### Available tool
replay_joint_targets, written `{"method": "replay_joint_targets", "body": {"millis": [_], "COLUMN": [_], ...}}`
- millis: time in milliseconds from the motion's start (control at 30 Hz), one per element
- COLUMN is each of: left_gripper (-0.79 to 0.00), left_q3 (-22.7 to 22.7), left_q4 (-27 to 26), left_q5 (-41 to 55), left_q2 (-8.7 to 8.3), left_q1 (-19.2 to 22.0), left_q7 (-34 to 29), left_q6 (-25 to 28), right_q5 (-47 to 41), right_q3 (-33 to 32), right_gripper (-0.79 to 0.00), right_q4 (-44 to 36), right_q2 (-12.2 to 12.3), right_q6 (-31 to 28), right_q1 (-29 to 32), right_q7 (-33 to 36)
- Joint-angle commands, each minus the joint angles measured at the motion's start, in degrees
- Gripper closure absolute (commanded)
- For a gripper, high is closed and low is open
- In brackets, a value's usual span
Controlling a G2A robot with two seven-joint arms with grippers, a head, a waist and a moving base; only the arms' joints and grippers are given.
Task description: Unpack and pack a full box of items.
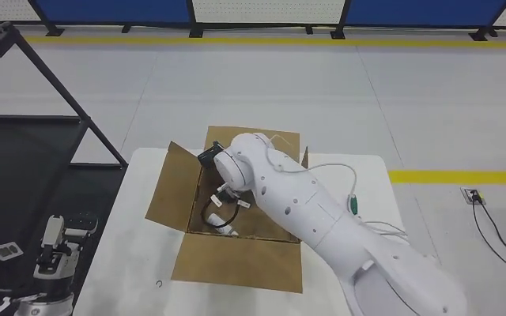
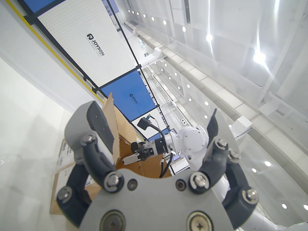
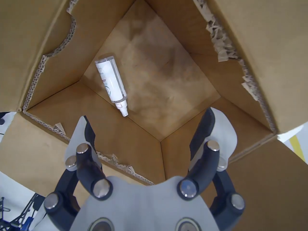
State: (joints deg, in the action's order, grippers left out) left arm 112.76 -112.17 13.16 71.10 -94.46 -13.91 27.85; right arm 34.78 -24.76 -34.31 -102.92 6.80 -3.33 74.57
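The right gripper point(image 3: 148, 118) hangs over the open mouth of the cardboard box point(image 3: 43, 25), its two fingers spread wide with nothing between them. Directly beneath it, on the brown floor of the box, lies a white spray bottle point(image 3: 112, 82) on its side, its nozzle end touching the foot of one wall near a corner; the gripper is well above the bottle and apart from it. The box's cut edges are ragged, with torn corrugated paper along the rim. In the top view the box sits at the centre of the frame on a white table point(image 1: 134, 268), its flaps folded outward, and the right arm reaches in from the lower right of the frame and bends down into the box. The left gripper point(image 2: 154, 111) is also spread and holds nothing; it points upward toward the ceiling lights, and past its fingers the labelled outer side of the box shows.
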Motion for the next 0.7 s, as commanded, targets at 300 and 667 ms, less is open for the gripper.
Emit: {"method": "replay_joint_targets", "body": {"millis": [300,667], "left_gripper": [-0.785,-0.785], "left_q3": [0.0,-2.9], "left_q4": [0.0,0.5], "left_q5": [0.0,-4.7], "left_q2": [0.00,0.32], "left_q1": [0.0,3.8], "left_q7": [0.0,6.5], "left_q6": [0.0,-6.3], "right_q5": [-0.8,-1.6], "right_q3": [-0.1,-1.2], "right_gripper": [-0.785,-0.785], "right_q4": [2.1,8.0], "right_q2": [-0.6,-0.9], "right_q6": [0.3,-8.8], "right_q1": [0.0,3.5], "right_q7": [0.0,-8.9]}}
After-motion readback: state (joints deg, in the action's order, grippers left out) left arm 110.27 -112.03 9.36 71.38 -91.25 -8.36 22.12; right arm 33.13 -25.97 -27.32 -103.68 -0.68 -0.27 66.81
